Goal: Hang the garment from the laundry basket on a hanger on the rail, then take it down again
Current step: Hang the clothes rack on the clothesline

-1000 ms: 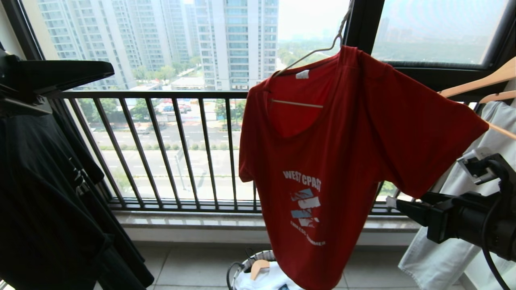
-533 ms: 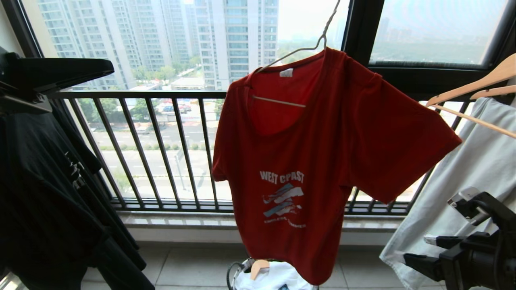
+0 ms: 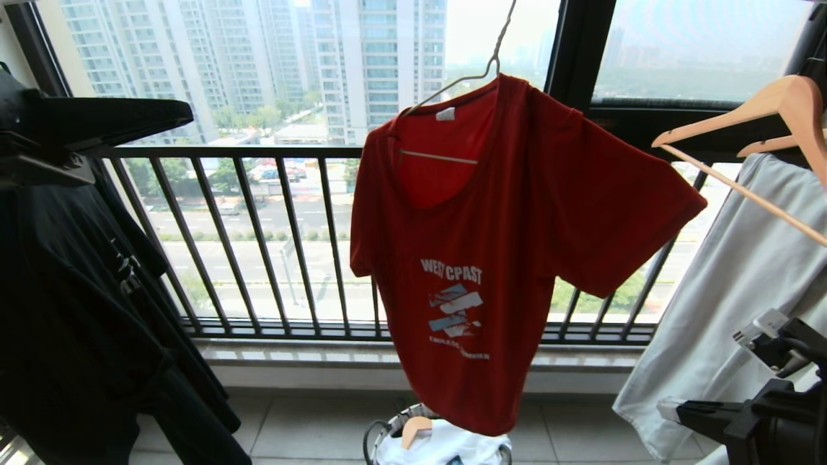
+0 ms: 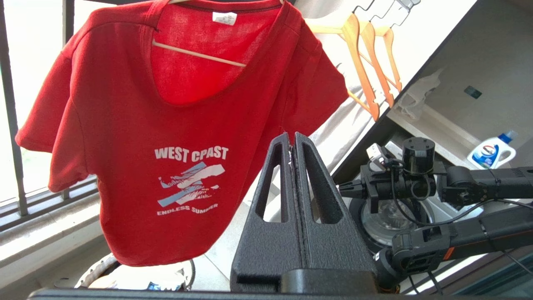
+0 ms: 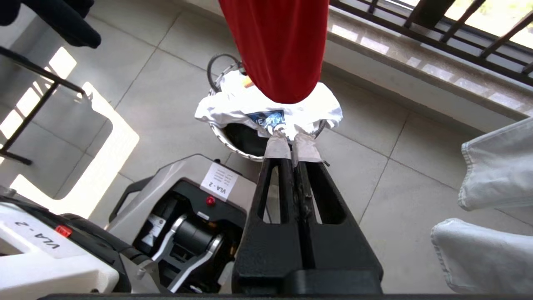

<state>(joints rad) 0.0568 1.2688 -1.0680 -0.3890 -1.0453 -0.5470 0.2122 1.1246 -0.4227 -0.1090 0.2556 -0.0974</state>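
right gripper (image 5: 293, 143) dropped lower | closed, empty | garment (image 3: 491, 245) hangs apart, above-left | left gripper (image 4: 292, 139) closed

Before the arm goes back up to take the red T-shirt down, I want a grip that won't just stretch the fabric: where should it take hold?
Probably the white wire hanger, on its long bare neck above the red T-shirt collar. It is the only rigid part clear of cloth. Come from the room side, below, then lift to unhook. Right gripper hangs low, shut and empty.
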